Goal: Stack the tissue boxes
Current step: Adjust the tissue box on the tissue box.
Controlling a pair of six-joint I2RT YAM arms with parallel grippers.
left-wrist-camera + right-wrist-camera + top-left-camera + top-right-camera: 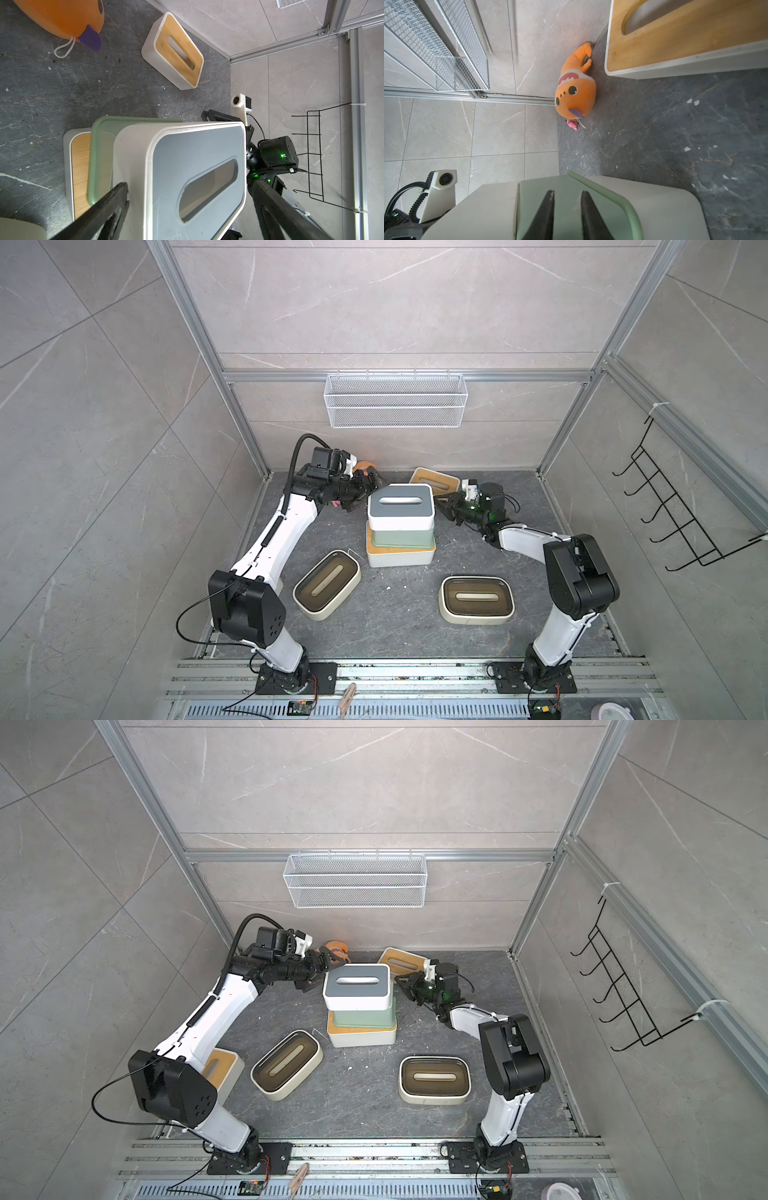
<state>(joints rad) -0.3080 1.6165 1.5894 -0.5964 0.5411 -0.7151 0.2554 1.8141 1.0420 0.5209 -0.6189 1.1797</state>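
No text, label, brand or number can be read on anything in view.

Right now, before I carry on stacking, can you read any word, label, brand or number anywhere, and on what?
No text can be read in any view.
grey-lidded tissue box: lid and visible walls plain.
orange fish toy: printed face only, no letters.
Small pale mark beside the green light on the right arm's wrist housing: too small to read.
circuit board at the front rail: too small to read.
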